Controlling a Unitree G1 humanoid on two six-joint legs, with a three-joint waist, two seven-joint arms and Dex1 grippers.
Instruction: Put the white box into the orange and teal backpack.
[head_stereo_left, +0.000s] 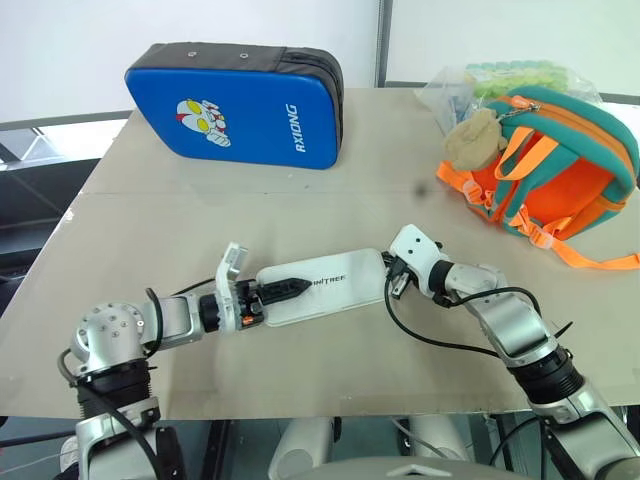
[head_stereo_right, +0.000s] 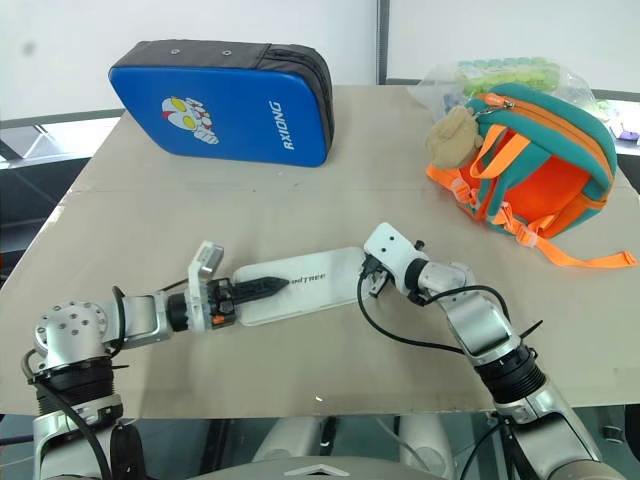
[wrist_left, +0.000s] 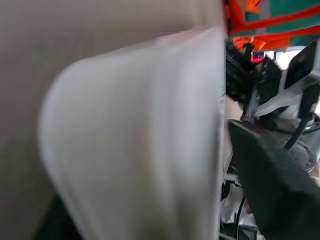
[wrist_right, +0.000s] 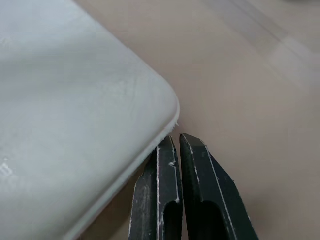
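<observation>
Just above the tan table (head_stereo_left: 300, 215), the white box (head_stereo_left: 335, 285) is held up, well apart from the orange and teal backpack (head_stereo_left: 560, 165). The left end effector (head_stereo_left: 290, 288) pinches the box's end. The right end effector (wrist_right: 176, 145), pressed together, touches its other end.

The beige counter (head_stereo_left: 330, 200) has the white box (head_stereo_left: 330, 285) just above it at centre, blue padded case (head_stereo_left: 235, 105) at 11 o'clock, orange and teal backpack (head_stereo_left: 555, 175) and clear bag (head_stereo_left: 500, 78) at 2 o'clock.

A plain test room or lab is suggested: a bare beige tabletop (head_stereo_left: 330, 215) is set before blank white wall panels (head_stereo_left: 200, 25), and unrelated props, a blue padded case (head_stereo_left: 235, 105) and a clear plastic bag (head_stereo_left: 500, 78), are laid out
</observation>
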